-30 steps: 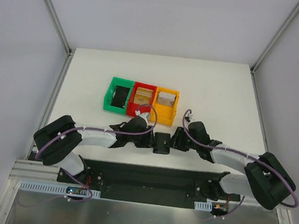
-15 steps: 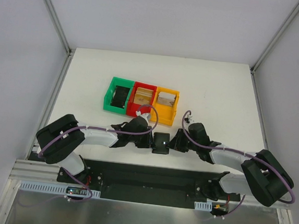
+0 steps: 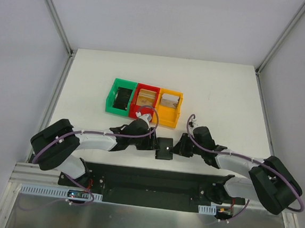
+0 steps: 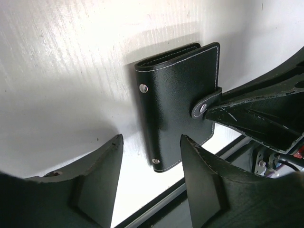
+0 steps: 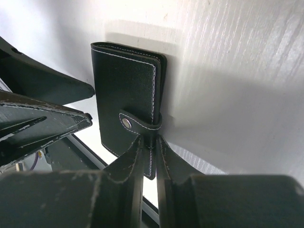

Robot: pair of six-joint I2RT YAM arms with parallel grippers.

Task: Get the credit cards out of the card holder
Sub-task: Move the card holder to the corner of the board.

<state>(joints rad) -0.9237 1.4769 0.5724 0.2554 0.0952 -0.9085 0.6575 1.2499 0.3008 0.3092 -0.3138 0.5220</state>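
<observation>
The card holder [image 3: 165, 147] is a black stitched wallet, closed, its snap strap [image 4: 205, 105] fastened. It lies near the table's front edge between both grippers. My right gripper [image 5: 150, 140] is shut on the holder's stitched edge just below the strap; in the top view the right gripper [image 3: 179, 147] touches its right side. My left gripper [image 4: 149, 140] is open at the spine side, one finger on each side of the holder's [image 4: 178, 95] near corner, not touching it. No credit cards show at the holder [image 5: 124, 90].
Green [image 3: 111, 97], red [image 3: 147, 87] and orange [image 3: 179, 103] bins stand in a row behind the grippers. The green one holds something black; the red and orange ones hold tan flat pieces. The black base rail [image 3: 152, 180] runs just below the table's front edge.
The right gripper's jaws have closed onto the holder's edge. The left gripper's jaws narrowed, then opened again, and the left gripper drew slightly left off the holder.
</observation>
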